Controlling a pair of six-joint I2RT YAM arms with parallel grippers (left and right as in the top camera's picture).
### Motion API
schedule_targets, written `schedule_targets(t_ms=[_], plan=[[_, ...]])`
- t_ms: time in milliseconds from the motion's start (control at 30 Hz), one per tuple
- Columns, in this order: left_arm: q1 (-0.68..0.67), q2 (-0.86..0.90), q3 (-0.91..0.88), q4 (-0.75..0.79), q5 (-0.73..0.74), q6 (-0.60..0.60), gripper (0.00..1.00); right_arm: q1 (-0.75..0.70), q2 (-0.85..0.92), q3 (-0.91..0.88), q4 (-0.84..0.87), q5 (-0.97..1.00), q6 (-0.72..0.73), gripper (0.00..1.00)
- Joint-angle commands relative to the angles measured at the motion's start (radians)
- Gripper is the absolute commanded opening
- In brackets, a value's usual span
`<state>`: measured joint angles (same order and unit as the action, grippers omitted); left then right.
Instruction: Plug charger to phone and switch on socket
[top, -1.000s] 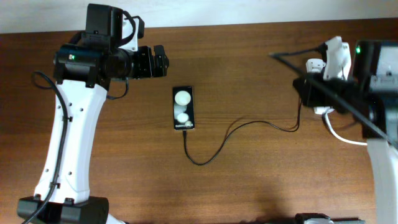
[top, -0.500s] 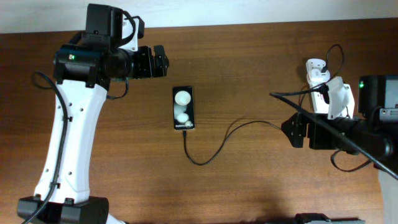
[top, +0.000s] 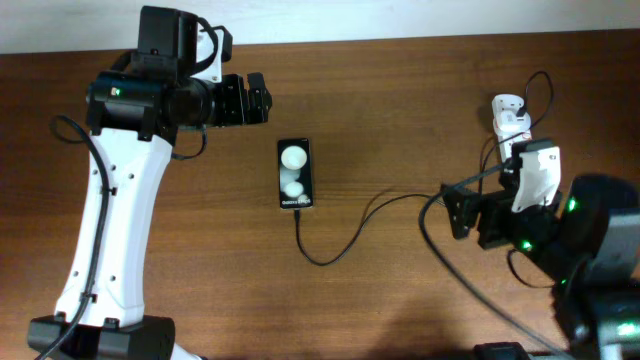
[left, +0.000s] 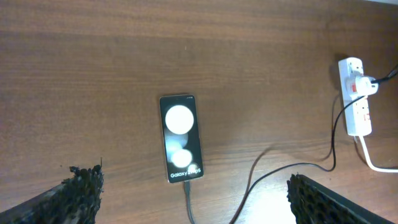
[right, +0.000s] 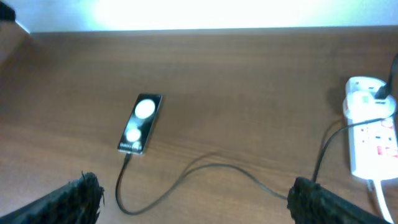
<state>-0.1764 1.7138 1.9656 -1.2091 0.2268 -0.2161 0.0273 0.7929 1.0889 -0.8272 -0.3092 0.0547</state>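
Well, my left gripper (top: 258, 98) and right gripper (top: 457, 212) hang spread and empty, phone (top: 295, 174) mid-frame with charger (top: 345, 240) seemingly in its lower end, socket (left: 357, 118) upper right; swinging the right gripper could snag the slack charger and yank it out, bare table (top: 400, 300) lower centre gives room, top edge well clear.

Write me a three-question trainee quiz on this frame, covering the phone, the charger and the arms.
1. True or false: the charger cable's tip meets the phone at its text end.
2. The right end effector holds: A) the phone, B) the cable, C) nothing.
3. Fill in: in the overhead view, the socket lies to the phone's ____.
Key: 1 true; 2 C; 3 right.
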Motion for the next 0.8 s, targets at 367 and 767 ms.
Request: schedule_targets(t_ms=[367, 767], plan=[[0.003, 0.004, 0.003, 0.003, -0.007, 0.009, 0.99, 0.018, -0.666, -0.897, 0.753, 0.165, 0.005, 0.99], [0.003, 0.004, 0.003, 0.003, -0.007, 0.009, 0.99, 0.020, -0.790, -1.083, 0.797, 0.217, 0.005, 0.99]])
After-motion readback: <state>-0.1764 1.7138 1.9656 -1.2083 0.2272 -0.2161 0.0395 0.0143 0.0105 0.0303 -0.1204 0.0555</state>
